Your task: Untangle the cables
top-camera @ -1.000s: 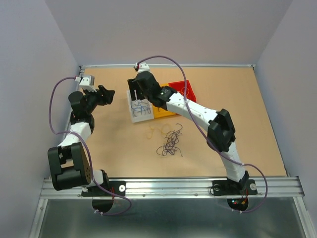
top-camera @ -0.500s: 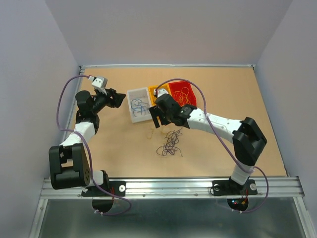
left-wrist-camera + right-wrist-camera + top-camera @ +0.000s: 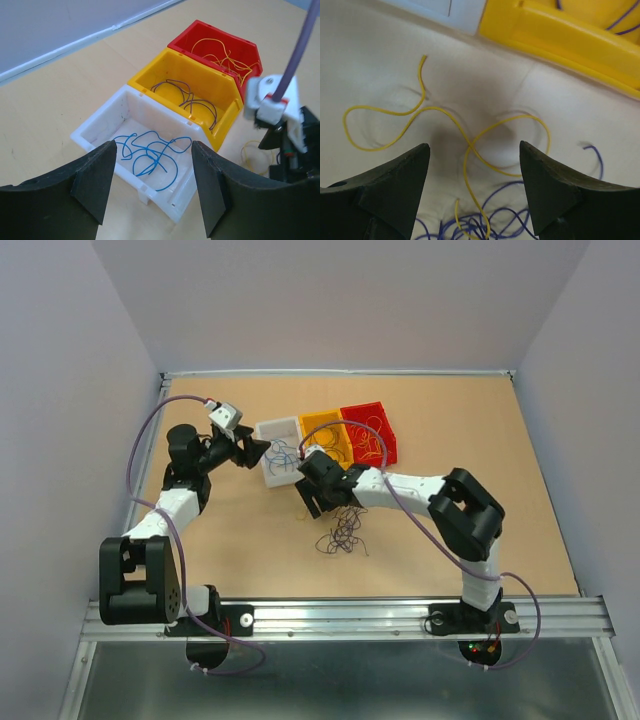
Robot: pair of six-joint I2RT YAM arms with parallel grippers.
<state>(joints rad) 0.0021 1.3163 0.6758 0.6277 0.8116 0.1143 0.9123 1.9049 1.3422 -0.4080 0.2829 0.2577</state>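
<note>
**Right arm back from the bins, now lined up on a loose yellow wire**

Right arm has swung away from over the white bin [image 3: 277, 445], where it was a second ago, and dropped low to the table. The right gripper [image 3: 472, 150] now has its fingers spread wide, nothing pinched, with a single yellow wire [image 3: 445, 112] lying flat between them. The left arm came in from the table's left edge. The left gripper [image 3: 153, 145] is spread too and empty, and it looks down into the white bin.

Looks like one drop-off is finished and the next pick is being set up, probably that yellow wire. Sorting is well along but not done. Blue wires [image 3: 150, 155] sit in the white bin, purple wires [image 3: 185, 97] in the yellow bin [image 3: 150, 75] and yellow wires [image 3: 225, 55] in the red bin [image 3: 200, 25]. A dark tangle [image 3: 343, 530] is still on the table just beside the yellow wire.

Surface is a plain tan table [image 3: 480, 440], matte. Pale lavender-grey walls [image 3: 350, 300] box it in on three sides, and a metal rail [image 3: 350, 615] at the near edge carries the arm bases.
</note>
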